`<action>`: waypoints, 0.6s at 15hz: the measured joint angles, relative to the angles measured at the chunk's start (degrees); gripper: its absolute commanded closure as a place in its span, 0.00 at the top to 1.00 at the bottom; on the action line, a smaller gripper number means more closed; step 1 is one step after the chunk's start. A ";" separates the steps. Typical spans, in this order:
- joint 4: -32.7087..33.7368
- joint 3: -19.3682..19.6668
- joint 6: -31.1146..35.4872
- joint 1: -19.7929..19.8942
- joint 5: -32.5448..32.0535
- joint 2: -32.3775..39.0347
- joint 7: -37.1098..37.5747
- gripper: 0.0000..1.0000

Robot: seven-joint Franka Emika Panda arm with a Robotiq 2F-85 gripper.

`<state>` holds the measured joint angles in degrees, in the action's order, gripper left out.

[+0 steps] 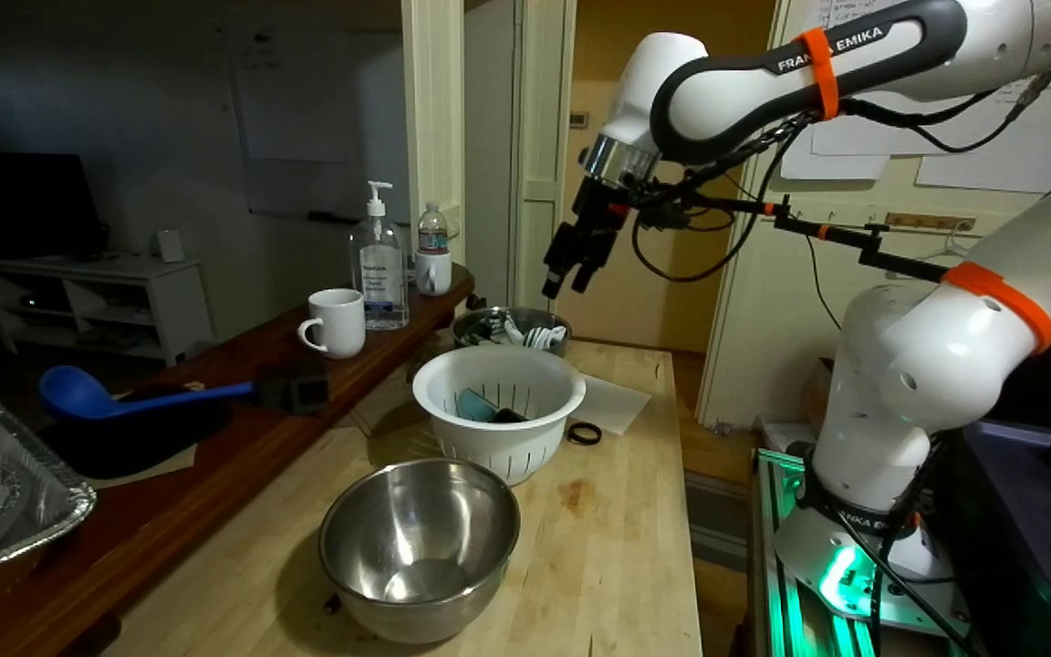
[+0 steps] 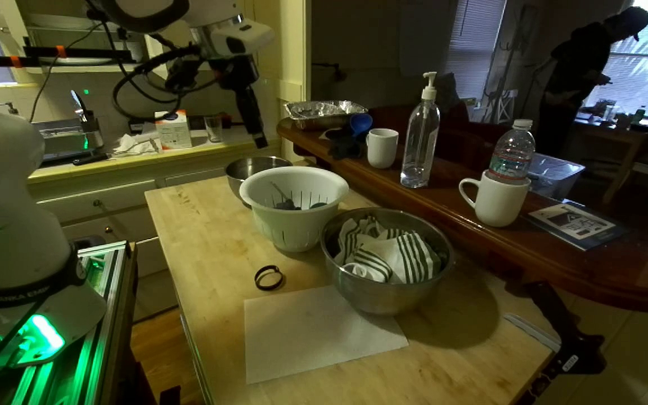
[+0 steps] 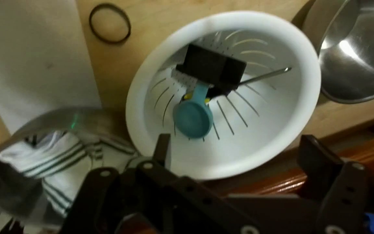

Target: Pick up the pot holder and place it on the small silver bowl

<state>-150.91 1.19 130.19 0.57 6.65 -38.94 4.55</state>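
The jaws are being held well above the pale wooden bench [image 1: 617, 547], and in the wrist view their black tips are being shown spread wide apart. The dark grey-black cloth pot holder [image 1: 147, 433] is being borne by the raised, red-brown wooden ledge [image 1: 256, 443], where it is being partly overlapped, in an exterior view, by the long-handled blue ladle [image 1: 78, 394]; its outline is being blurred by shadow. The round, shiny stainless-steel silver bowl [image 1: 421, 547] is being supported upright on the bench, just beside the round, white, slotted plastic colander [image 1: 489, 445]. In the colander, a round, handled teal cup [image 3: 193, 118], a dark, block-shaped object [image 3: 211, 66] and a thin metal shaft [image 3: 266, 76] are being held. On the colander's far side from the silver bowl, another round stainless-steel bowl [image 2: 383, 298] is being occupied by a crumpled, green-striped white cloth [image 2: 383, 250]. Part of a white paper sheet [image 2: 313, 337] is being overhung by that bowl, and a thin black ring [image 2: 268, 288] is being carried by the bench near the sheet. On the ledge, a clear plastic pump bottle [image 2: 421, 140] is being flanked by two white mugs [image 2: 382, 148].
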 measured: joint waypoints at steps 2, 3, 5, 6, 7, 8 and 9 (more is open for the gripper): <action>5.85 -1.09 0.00 1.01 -5.03 2.74 -1.09 1.00; 9.06 -1.58 0.00 1.41 -7.04 4.40 -1.35 1.00; 15.68 -2.93 -0.05 2.04 -10.00 7.96 -1.28 1.00; 18.90 -3.84 -0.09 2.00 -11.17 9.86 -1.44 1.00; 21.74 -4.78 -0.19 1.67 -12.41 11.63 -2.37 1.00; 24.20 -5.77 -0.25 1.13 -13.25 13.25 -3.54 1.00; 26.43 -6.74 -0.33 0.34 -13.95 14.76 -4.70 1.00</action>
<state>-124.48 -5.55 129.86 0.91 -7.30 -24.19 -0.15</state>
